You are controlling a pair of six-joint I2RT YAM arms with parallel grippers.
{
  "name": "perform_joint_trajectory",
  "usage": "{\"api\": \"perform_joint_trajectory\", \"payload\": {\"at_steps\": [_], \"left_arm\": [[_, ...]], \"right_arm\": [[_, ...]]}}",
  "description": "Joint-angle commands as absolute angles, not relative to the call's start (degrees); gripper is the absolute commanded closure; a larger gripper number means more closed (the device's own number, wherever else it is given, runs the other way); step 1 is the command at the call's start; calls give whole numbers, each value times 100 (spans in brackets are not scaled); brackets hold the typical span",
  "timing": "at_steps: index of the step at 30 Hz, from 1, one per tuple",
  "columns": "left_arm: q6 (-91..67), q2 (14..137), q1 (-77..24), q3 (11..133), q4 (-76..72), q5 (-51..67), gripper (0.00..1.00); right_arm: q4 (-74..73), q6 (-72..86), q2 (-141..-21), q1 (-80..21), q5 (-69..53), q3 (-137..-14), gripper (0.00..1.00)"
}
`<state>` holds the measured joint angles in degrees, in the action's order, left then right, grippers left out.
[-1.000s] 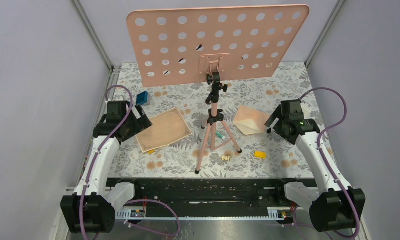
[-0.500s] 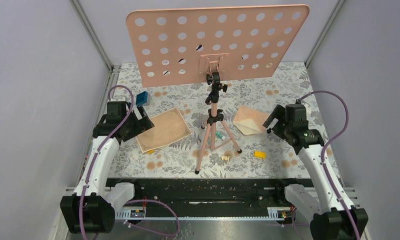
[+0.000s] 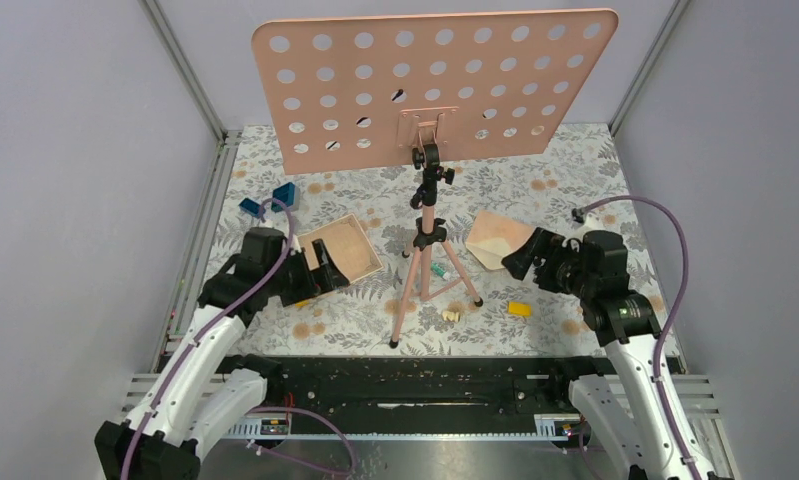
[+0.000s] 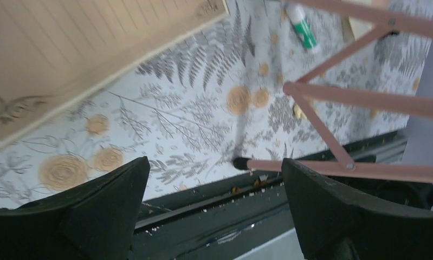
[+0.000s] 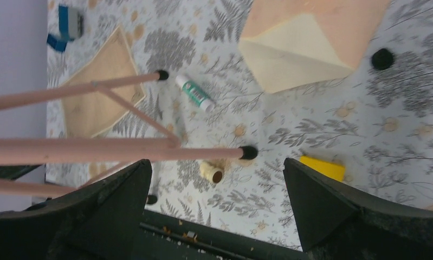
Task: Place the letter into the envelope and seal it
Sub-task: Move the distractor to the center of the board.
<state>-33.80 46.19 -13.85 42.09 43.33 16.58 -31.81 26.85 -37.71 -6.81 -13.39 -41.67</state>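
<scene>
The letter, tan with a pale border, lies flat left of the tripod; its near-left part is hidden under my left gripper. In the left wrist view the letter fills the upper left, and the left gripper is open and empty above the table's near edge. The peach envelope lies right of the tripod. In the right wrist view the envelope shows a cream flap folded open. My right gripper hovers at its near right edge, and in its wrist view it is open and empty.
A pink tripod carrying a perforated pink plate stands mid-table between the arms. A glue stick, a small cream-coloured object and a yellow block lie near the tripod's feet. Blue items sit at the back left.
Both arms have swung inward. The left gripper moved right and now covers the letter's near-left part. The right gripper moved left and higher to the envelope's edge.
</scene>
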Motion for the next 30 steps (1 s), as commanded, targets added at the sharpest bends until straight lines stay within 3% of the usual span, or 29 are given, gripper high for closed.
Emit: {"api": "perform_joint_trajectory", "payload": {"at_steps": [1, 13, 19, 30], "left_arm": [[-3824, 4617, -2044, 4032, 3956, 1890, 6], [-3866, 4460, -3189, 3781, 3818, 1813, 5], [-4214, 4600, -3245, 3789, 3431, 2428, 6], [-4913, 4607, -4285, 3571, 2328, 2786, 8]], "right_arm": [[-3219, 2663, -3542, -1047, -2299, -3910, 1], [-2624, 3271, -3305, -1402, -3634, -3239, 4], [-2321, 3571, -3501, -1553, -3742, -3095, 7], [-1331, 4279, -4031, -1599, -3997, -2889, 8]]}}
